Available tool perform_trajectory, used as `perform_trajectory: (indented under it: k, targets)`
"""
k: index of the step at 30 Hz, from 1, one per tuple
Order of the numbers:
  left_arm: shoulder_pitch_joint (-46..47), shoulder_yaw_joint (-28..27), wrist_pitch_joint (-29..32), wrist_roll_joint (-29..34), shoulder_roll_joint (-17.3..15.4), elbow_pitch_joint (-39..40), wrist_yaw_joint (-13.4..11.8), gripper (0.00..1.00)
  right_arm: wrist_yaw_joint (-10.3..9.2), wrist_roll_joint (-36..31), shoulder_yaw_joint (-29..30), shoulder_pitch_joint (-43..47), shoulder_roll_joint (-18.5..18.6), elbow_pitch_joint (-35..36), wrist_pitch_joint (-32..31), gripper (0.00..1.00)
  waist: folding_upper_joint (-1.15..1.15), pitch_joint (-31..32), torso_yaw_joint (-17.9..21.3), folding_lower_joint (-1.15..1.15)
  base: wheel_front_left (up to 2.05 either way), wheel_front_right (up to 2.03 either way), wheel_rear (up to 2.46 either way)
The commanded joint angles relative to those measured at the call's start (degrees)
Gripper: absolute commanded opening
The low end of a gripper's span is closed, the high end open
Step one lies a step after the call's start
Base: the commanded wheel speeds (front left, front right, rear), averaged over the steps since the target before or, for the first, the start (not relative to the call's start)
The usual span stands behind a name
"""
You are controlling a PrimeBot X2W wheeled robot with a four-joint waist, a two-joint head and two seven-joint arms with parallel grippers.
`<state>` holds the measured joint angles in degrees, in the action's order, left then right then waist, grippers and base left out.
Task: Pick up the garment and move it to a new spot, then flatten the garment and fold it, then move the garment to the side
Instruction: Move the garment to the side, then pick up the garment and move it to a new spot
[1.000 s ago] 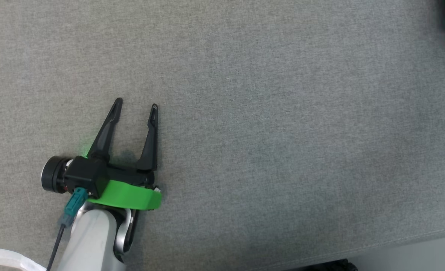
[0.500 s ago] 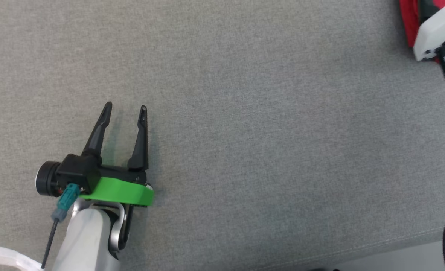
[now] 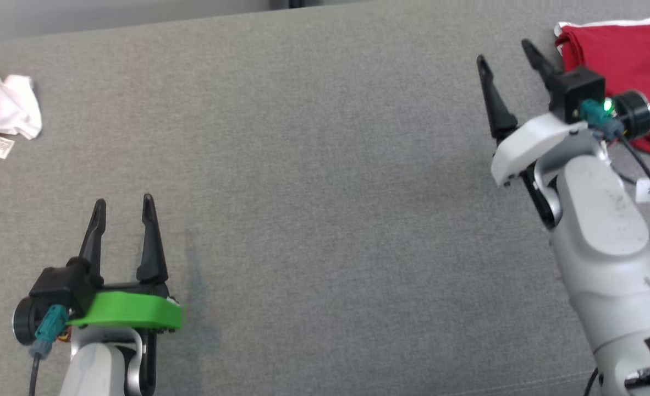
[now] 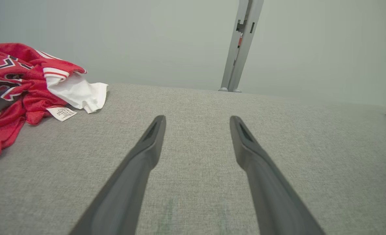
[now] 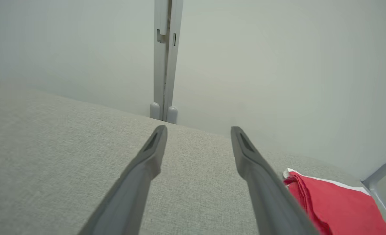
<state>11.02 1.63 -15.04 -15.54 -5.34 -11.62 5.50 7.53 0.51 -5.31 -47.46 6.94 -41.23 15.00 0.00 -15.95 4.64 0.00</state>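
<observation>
The crumpled red-and-white jersey lies at the upper left of the head view, not yet picked up, so I judge its whole job remains. The folded red garment at upper right looks finished. My left gripper and right gripper both gape wide, empty.

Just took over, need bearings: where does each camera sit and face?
Head view: on the head, facing down on the grey fabric surface; open left gripper, right gripper.
Left wrist view: on that wrist, along its fingers toward the wall; crumpled red-and-white jersey at left.
Right wrist view: on that wrist, along its fingers toward the wall; folded red garment at right.
Shared: head view also shows both garments.
</observation>
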Motion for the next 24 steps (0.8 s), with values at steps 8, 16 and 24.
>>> perform_trajectory:
  k: [8,16,24]
  targets:
    - [-6.55,-0.74,-0.18,-0.53,1.62,-1.09,1.07,1.0,-0.09,-5.27,5.75,18.7,-3.7,12.92,0.24,1.0,0.0,8.41,-5.41,0.0,0.0,0.0,0.0]
    - [-10.62,0.97,-0.18,-0.98,2.28,-1.17,1.38,1.0,-0.09,3.24,5.05,33.2,-3.93,20.89,0.24,1.0,0.0,11.61,-5.46,0.0,0.0,0.0,0.0]
    - [-12.0,1.59,-0.18,-1.54,2.41,-0.67,1.4,1.0,-0.09,5.62,5.09,39.46,-3.94,24.53,0.25,1.0,0.0,13.18,-4.7,0.0,0.0,0.0,0.0]
